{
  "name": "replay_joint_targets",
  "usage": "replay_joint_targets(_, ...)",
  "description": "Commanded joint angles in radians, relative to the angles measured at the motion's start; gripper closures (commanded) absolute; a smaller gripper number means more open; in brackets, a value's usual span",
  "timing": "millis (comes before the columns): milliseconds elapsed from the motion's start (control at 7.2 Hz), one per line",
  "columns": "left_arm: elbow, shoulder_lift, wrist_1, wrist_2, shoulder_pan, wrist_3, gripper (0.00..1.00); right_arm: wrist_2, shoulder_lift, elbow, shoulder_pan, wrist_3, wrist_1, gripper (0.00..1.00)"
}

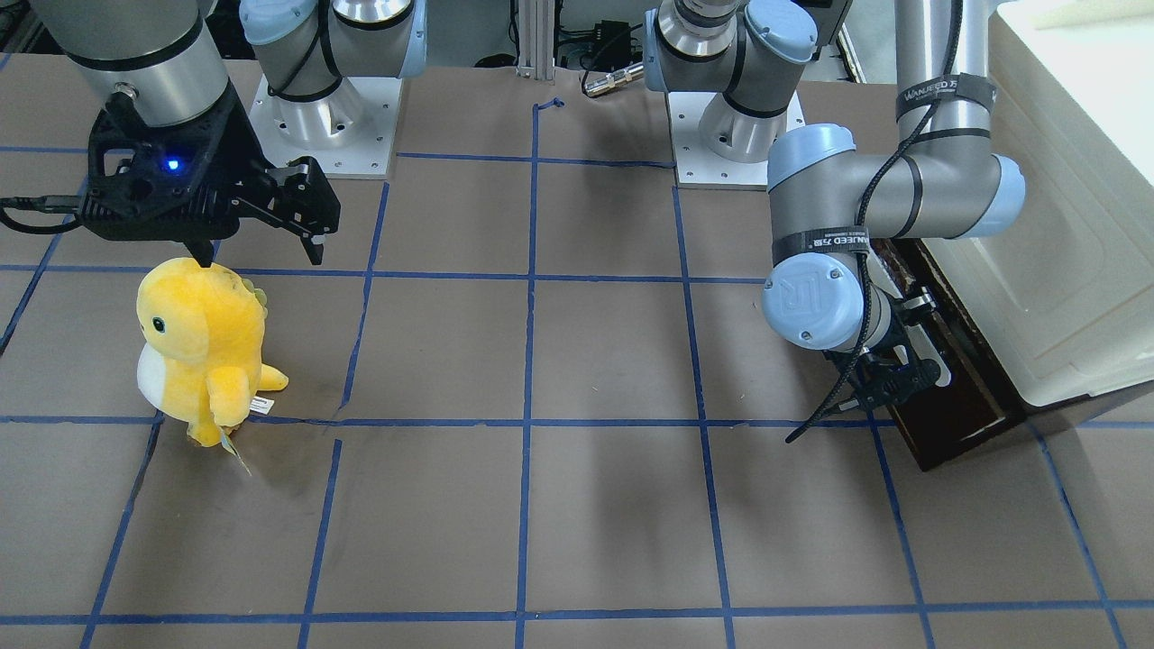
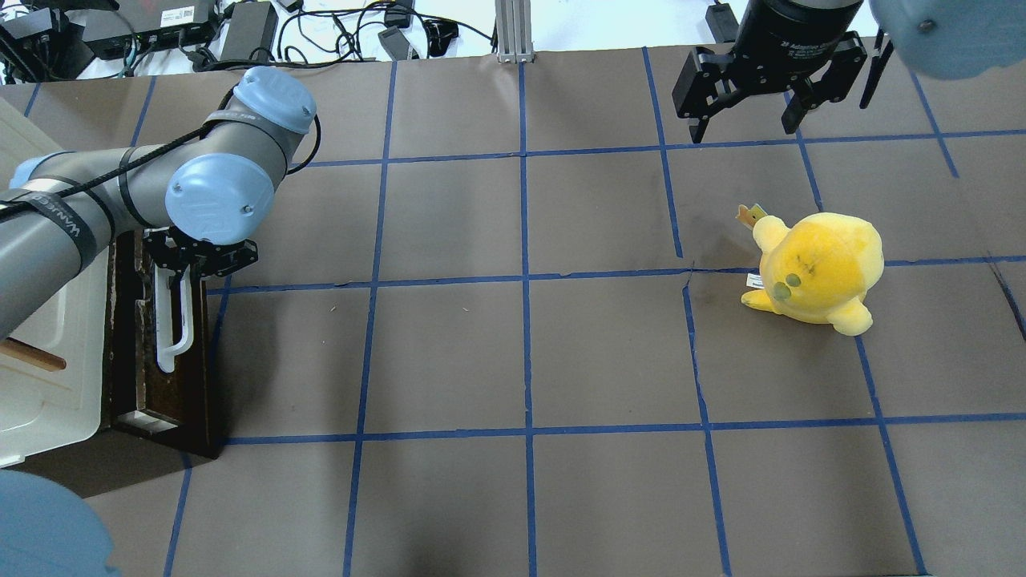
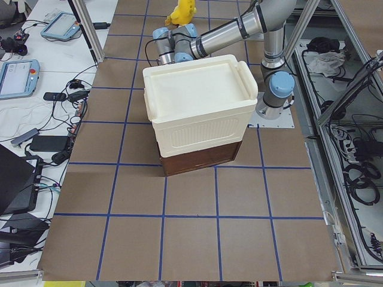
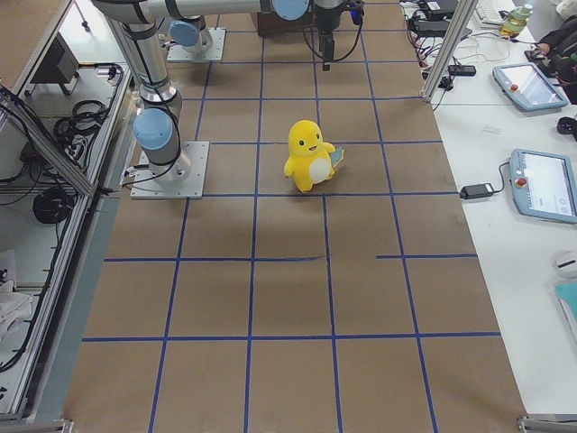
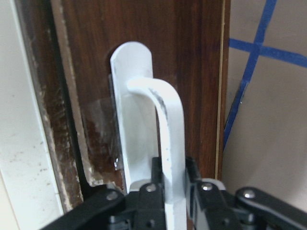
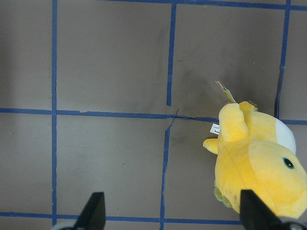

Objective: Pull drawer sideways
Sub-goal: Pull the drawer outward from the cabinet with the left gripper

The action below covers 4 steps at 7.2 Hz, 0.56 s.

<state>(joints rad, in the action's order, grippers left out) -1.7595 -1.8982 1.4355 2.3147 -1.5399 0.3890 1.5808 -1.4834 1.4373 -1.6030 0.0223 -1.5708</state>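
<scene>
The left gripper (image 5: 173,181) clamps the handle (image 5: 165,110) of the drawer (image 5: 192,72); a straight pull toward 3 o'clock in the overhead view, wrist square, likely avoids jamming.

Drawer (image 2: 130,361) under box (image 2: 48,401), plush (image 2: 817,268) well apart

a yellow plush toy (image 2: 817,268) stands upright on the brown, blue-gridded table (image 2: 449,353).

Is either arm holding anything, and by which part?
The left pincer grips the drawer by its white bar handle, near one end. The right pincer is open, holding nothing.
</scene>
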Motion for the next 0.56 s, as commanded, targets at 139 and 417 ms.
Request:
replay_joint_targets(139, 0.018, -0.013, 0.014, 0.003, -0.026, 0.036, 1.00, 0.001, 0.000, 0.000, 0.000, -0.001, 0.000, 0.00)
replay_joint_targets(417, 0.034, -0.019, 0.042, 0.003, -0.032, 0.053, 1.00, -0.001, 0.000, 0.000, 0.000, -0.001, 0.000, 0.00)
